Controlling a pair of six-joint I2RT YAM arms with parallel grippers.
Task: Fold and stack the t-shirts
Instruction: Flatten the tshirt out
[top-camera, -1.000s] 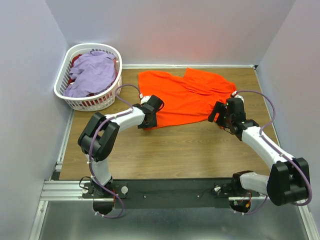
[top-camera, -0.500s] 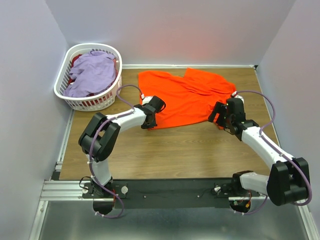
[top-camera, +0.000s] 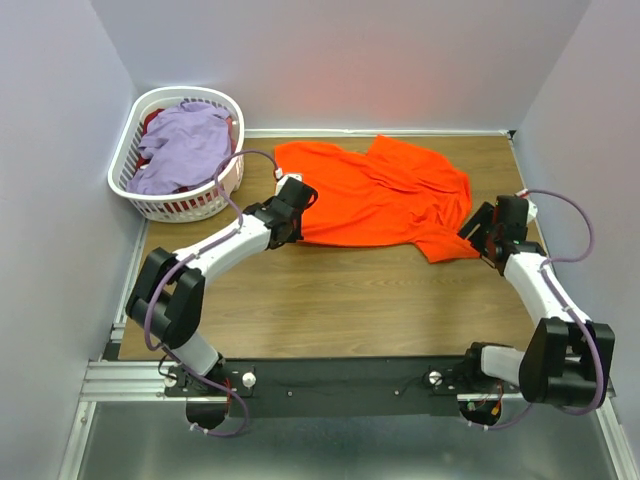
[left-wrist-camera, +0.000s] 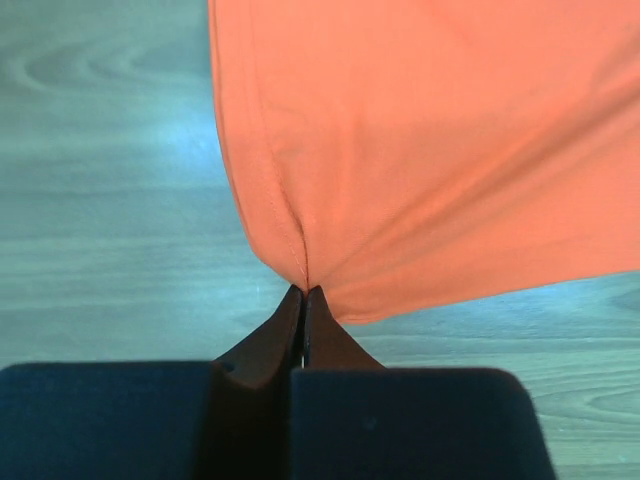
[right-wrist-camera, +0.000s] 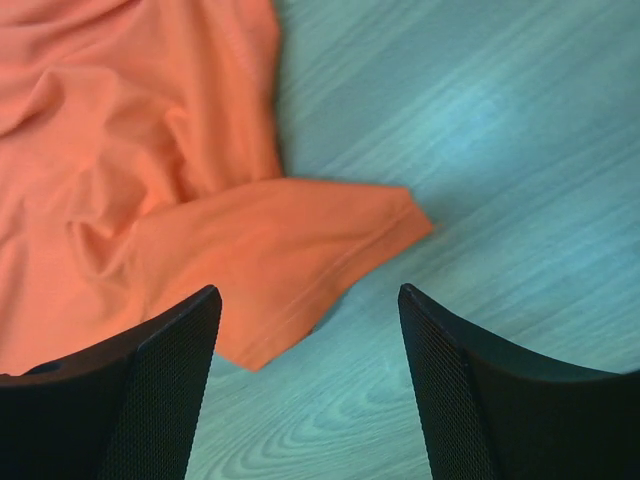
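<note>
L gripper (left-wrist-camera: 303, 290): fingers pressed tight together, clamped on an edge of the orange tee (top-camera: 380, 195). Cloth puckers into the tips and fans out ahead of them. Bare wood table (top-camera: 330, 290) shows to its left and under it.

R gripper (right-wrist-camera: 307, 290): fingers apart, nothing btwn them, no contact w/ cloth afaict. One sleeve lies flat just ahead of the gap, its end pointing to the gripper's right. Rest of the shirt is bunched fwd-left of it.

Orange tee is spread on the table btwn the two grippers, wrinkled, not folded.

Lavender tee (top-camera: 185, 145) is heaped in the white basket (top-camera: 113, 175), well apart from the L gripper, off to its left.
</note>
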